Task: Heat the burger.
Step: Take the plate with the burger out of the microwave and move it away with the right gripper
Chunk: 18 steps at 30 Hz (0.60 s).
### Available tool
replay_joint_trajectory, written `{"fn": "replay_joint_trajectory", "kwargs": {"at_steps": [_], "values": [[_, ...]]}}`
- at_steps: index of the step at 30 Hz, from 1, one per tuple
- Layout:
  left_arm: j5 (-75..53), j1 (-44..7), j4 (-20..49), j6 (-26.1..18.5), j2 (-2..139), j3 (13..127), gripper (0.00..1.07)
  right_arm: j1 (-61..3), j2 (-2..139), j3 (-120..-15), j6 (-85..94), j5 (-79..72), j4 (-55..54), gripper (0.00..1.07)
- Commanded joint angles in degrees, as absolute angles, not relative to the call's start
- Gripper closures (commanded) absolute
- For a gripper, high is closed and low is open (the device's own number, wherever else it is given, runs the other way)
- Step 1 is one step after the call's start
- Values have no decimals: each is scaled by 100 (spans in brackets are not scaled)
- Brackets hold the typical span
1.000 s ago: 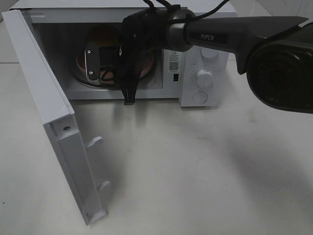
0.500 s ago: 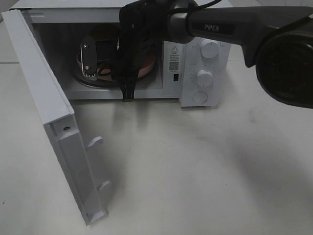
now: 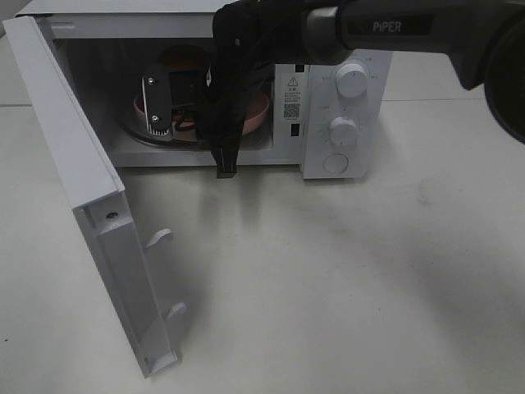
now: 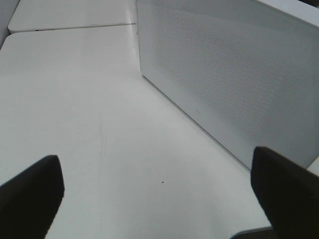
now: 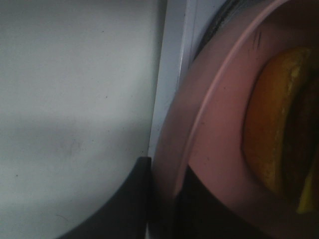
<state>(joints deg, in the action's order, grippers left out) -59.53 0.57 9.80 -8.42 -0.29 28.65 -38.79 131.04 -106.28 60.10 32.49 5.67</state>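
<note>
The burger (image 5: 279, 124), with a golden-brown bun, lies on a pink plate (image 5: 209, 129). My right gripper (image 5: 167, 174) is shut on the plate's rim, one dark finger (image 5: 119, 204) on each side of it. In the exterior high view the right gripper (image 3: 176, 115) reaches into the open microwave (image 3: 340, 90). There it holds the pink plate (image 3: 258, 111) over the turntable, with the burger (image 3: 182, 57) mostly hidden behind the arm. My left gripper (image 4: 159, 199) is open with nothing between its fingers, low over the table beside the door's outer face.
The microwave door (image 3: 66, 139) swings wide open to the left, its latch hooks pointing right. Two knobs (image 3: 351, 80) and a round button (image 3: 335, 162) sit on the control panel. In the left wrist view the door's perforated panel (image 4: 239, 84) stands close by.
The right arm's forearm has risen toward the top of the view. The wrist has shifted slightly inside the microwave with the plate still in its grip.
</note>
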Motion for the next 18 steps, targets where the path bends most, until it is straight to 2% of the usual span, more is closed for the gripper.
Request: {"fn": "replay_joint_trajectory", "kwargs": {"at_steps": [1,18], "values": [[-5907,80,985,-848,-155,2859,10,-3908,12788,-10330,6205,2767,596,107],[-5907,80,985,-848,-155,2859,10,-3873,11820,-8497,7059,1358,584,107]]}}
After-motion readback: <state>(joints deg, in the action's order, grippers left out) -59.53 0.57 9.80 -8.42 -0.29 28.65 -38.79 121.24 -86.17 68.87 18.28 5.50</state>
